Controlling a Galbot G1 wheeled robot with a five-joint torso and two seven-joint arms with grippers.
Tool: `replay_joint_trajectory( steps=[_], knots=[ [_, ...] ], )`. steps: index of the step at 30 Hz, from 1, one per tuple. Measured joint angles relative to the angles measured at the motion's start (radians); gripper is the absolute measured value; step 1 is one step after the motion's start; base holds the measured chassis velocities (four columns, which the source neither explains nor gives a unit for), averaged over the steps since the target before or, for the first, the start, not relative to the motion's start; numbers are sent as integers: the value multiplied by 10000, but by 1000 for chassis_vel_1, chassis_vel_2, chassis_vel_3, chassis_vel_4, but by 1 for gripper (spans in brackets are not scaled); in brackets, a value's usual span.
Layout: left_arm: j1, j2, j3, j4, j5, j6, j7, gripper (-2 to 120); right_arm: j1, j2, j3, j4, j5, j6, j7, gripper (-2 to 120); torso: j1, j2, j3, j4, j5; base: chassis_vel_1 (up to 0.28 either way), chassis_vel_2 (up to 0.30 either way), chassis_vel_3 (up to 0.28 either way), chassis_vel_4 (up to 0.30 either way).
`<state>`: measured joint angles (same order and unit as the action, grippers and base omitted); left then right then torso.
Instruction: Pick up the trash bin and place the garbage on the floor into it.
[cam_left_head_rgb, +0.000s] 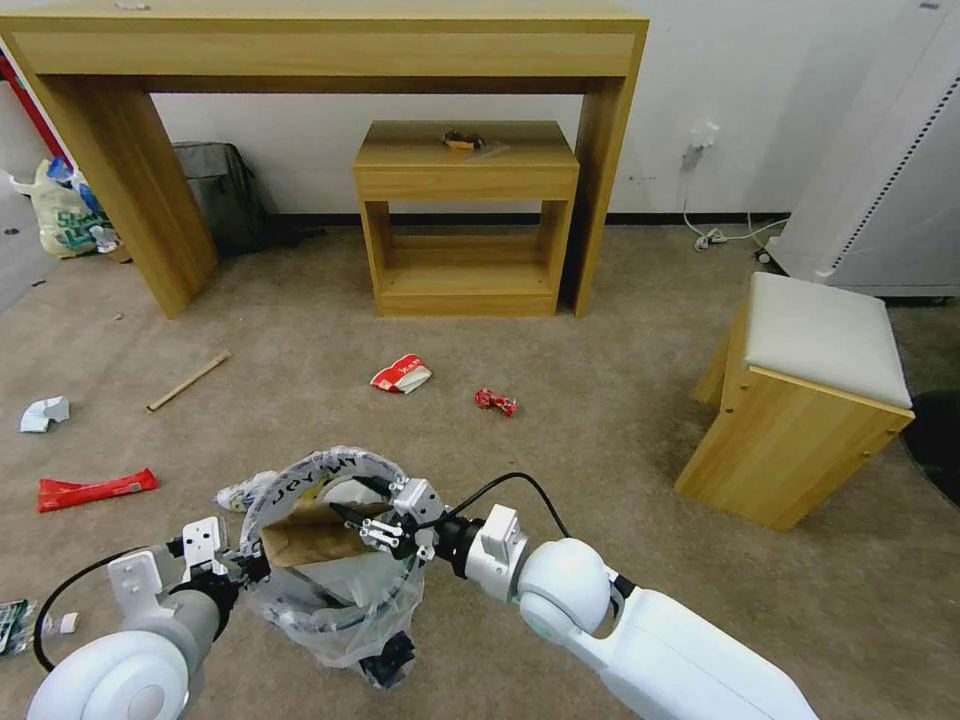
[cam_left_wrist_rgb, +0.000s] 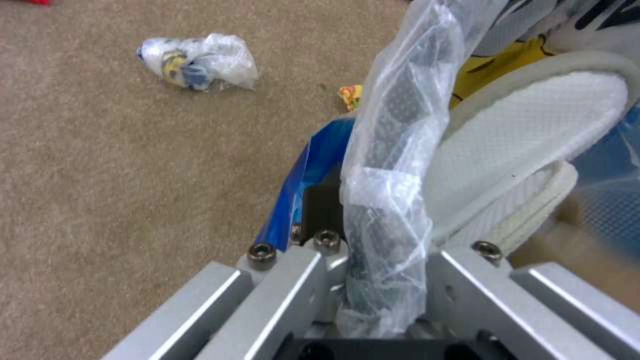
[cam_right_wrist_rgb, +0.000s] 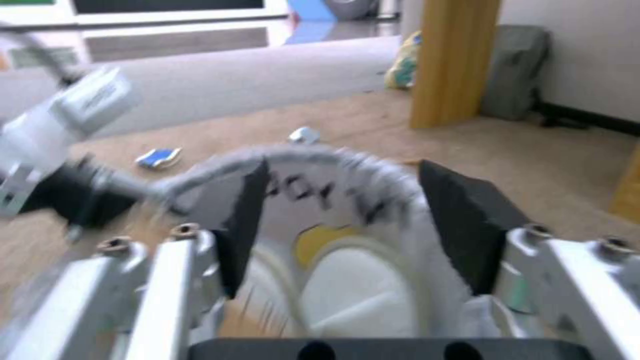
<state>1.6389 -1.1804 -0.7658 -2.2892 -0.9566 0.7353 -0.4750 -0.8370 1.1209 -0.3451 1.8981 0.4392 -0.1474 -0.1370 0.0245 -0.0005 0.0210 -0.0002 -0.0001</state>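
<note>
Trash bin (cam_left_head_rgb: 330, 560), bag lettering partly legible, in L gripper (cam_left_head_rgb: 240, 565) fingers.

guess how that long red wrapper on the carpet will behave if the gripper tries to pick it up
The long red wrapper lies flat and crinkled on the carpet, so it is probably very light and floppy, sagging from whichever end is pinched. Lying so low, it may be hard to get fingers under. Its glossy film could slip.

Head looks down; both wrists closely share the trash bin (cam_left_head_rgb: 330, 540).

Black-lettered clear-bagged trash bin (cam_left_head_rgb: 335, 540)
</note>
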Motion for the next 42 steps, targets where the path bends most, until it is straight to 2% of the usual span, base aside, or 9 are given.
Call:
replay_joint_trajectory(
  steps=[1, 3, 7, 9, 11, 16, 24, 33, 42],
  knots=[
    [0, 0, 0, 0, 0, 0, 0, 0, 0, 0, 0, 0, 0, 0, 0, 65, 0, 0, 0, 0, 0, 0, 0, 0, 0],
    [1, -55, -63, 29, -56, 0, 0, 0, -217, -108, 592, 318, 148, -207, 226, 76, 0, 0, 0, -1, 0, 0, 0, 0, 0],
    [32, -92, -160, 39, -135, 0, 3, 0, -682, -325, 1577, 732, 272, -406, 355, 90, 0, 0, -1, -1, 1, 0, 0, 0, 0],
    [47, -95, -185, 42, -156, 0, 5, 0, -835, -392, 1868, 821, 275, -428, 402, 93, 0, 0, 0, -3, 0, 0, 0, 0, 0],
    [88, -121, -264, 64, -188, 0, 21, 0, -1250, -499, 2492, 958, 227, -438, 864, 99, 0, 0, 0, -3, 1, 0, 0, 0, 0],
    [201, -138, -391, 99, -193, 0, 103, 0, -1998, -308, 3453, 987, -160, -452, 1820, 100, 0, 0, 0, 0, 1, 0, 0, 0, 0],
    [362, -128, -546, 94, -174, 0, 235, 0, -3170, 138, 4923, 1093, -1127, -412, 1526, 100, 0, 0, 0, -2, 2, 0, 0, 0, 0],
    [354, -175, -482, 96, -142, 0, 238, 0, -3644, 220, 5128, 1303, -1394, -361, 1414, 100, 0, 0, -1, -1, 1, 8, 13, -14, -13],
    [392, -164, -520, 76, -140, 0, 232, 0, -3713, 257, 5143, 1220, -1444, -319, 1263, 100, -1, -1, -1, 1, 0, 148, 130, -141, -149]
  ],
)
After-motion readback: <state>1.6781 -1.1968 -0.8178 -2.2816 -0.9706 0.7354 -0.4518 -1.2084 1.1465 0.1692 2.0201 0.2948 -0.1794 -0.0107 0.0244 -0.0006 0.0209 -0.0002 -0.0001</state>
